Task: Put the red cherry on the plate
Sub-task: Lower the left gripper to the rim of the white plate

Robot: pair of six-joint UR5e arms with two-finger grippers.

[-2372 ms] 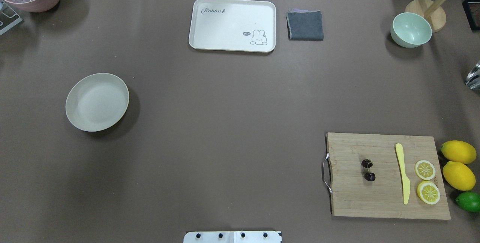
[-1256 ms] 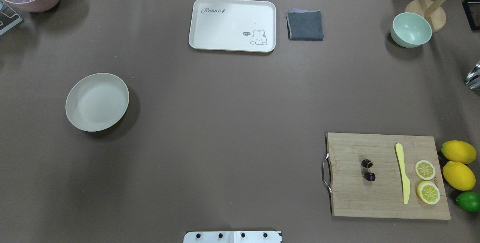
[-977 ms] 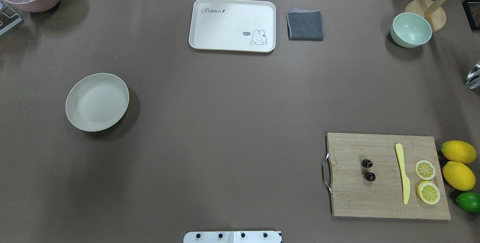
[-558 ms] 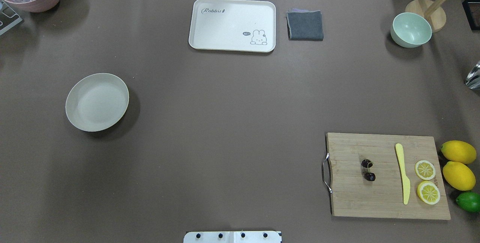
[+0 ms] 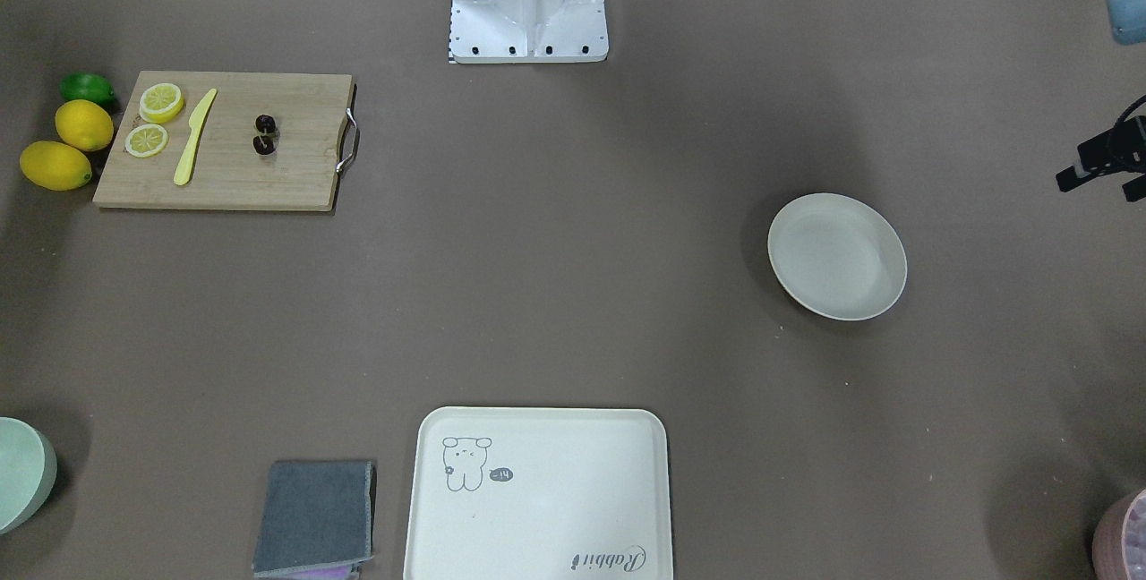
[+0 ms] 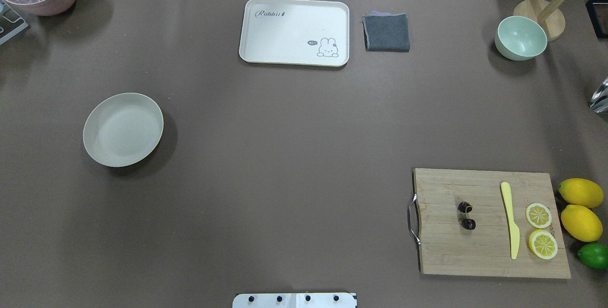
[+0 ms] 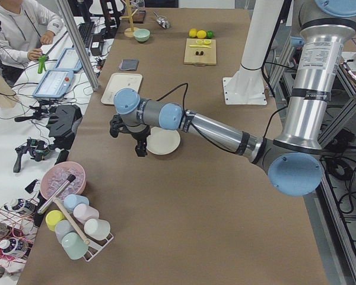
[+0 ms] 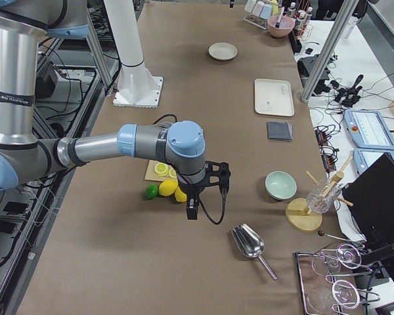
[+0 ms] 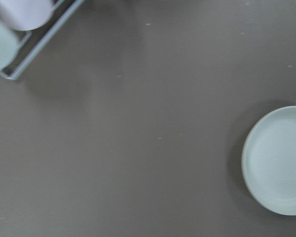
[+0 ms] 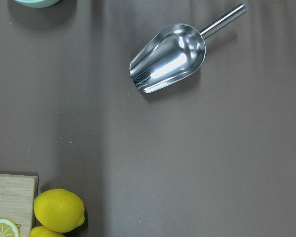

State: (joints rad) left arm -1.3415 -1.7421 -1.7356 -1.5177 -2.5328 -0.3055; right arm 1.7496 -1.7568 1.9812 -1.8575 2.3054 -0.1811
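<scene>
The red cherry (image 6: 466,215), a joined dark maroon pair, lies on the wooden cutting board (image 6: 475,251) at the near right, also seen in the front-facing view (image 5: 265,134). The cream plate (image 6: 123,129) sits bare on the left side of the table (image 5: 837,256) and shows at the right edge of the left wrist view (image 9: 278,160). My left gripper (image 7: 140,148) hangs just beside the plate, on its outer side. My right gripper (image 8: 192,211) hangs beyond the lemons, off the board's far end. Both are open.
On the board lie a yellow knife (image 6: 510,220) and two lemon slices (image 6: 538,215). Two lemons (image 6: 580,193) and a lime sit beside it. A rabbit tray (image 6: 294,31), grey cloth (image 6: 386,32), green bowl (image 6: 520,37) and metal scoop (image 10: 170,58) are around.
</scene>
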